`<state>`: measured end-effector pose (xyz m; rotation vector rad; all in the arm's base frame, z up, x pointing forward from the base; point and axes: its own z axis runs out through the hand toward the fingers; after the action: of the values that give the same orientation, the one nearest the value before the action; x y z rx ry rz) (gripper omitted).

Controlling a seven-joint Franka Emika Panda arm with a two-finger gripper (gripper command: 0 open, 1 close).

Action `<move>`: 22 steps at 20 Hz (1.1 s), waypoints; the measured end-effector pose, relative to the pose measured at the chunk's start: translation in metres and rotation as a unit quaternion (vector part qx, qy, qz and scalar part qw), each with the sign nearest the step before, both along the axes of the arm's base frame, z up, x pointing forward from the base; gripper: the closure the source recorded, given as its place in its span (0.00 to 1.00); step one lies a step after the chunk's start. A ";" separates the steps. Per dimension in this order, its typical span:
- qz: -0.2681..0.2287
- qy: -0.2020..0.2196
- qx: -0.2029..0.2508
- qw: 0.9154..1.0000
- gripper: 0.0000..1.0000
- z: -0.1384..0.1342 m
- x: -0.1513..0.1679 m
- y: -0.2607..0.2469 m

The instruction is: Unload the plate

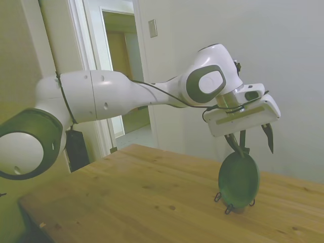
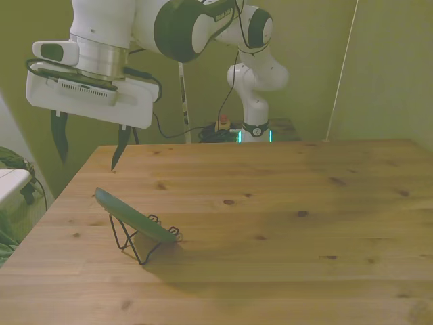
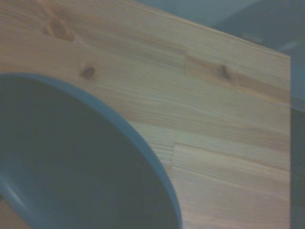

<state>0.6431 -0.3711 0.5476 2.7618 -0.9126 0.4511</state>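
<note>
A: Where is the arm?

B: It stretches out level over the table (image 1: 126,197), wrist bent down; the gripper (image 2: 89,143) hangs above the plate (image 2: 134,217), near the front view's left edge of the table.

A: And the fingers?

B: Spread wide, pointing down, holding nothing; in the side view one fingertip (image 1: 238,147) lies right at the plate's (image 1: 239,180) upper rim, though I cannot tell if it touches; the other hangs clear in the air.

A: The plate itself?

B: Dark green, leaning tilted in a black wire stand (image 2: 132,242) on the table; the wrist view shows its rim (image 3: 143,148) close up, wood beyond.
</note>
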 end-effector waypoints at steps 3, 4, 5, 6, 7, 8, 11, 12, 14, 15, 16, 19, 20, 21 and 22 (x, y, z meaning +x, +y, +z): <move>0.016 0.003 0.019 1.000 0.00 -0.016 0.006 0.001; 0.020 0.005 0.024 0.999 0.00 -0.023 0.009 0.003; 0.024 0.006 0.030 0.999 0.00 -0.030 0.013 0.006; 0.027 0.005 0.038 0.999 0.00 -0.036 0.017 0.010; 0.030 0.004 0.045 0.999 0.00 -0.040 0.020 0.014; 0.032 0.002 0.050 0.998 0.00 -0.042 0.023 0.017; 0.039 -0.003 0.058 0.998 0.00 -0.044 0.030 0.024; 0.041 -0.004 0.059 0.997 0.00 -0.044 0.032 0.027; 0.045 -0.007 0.061 0.997 0.00 -0.044 0.035 0.030; 0.048 -0.008 0.062 0.997 0.00 -0.045 0.037 0.031; 0.051 -0.008 0.063 0.997 0.00 -0.045 0.038 0.031; 0.062 -0.008 0.066 0.996 0.00 -0.045 0.042 0.027; 0.063 -0.006 0.066 0.996 0.00 -0.044 0.042 0.025; 0.064 -0.006 0.066 0.996 1.00 -0.042 0.042 0.023; 0.064 -0.006 0.065 0.996 1.00 -0.040 0.042 0.021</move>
<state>0.6856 -0.3502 0.5073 2.9512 -0.7974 0.4426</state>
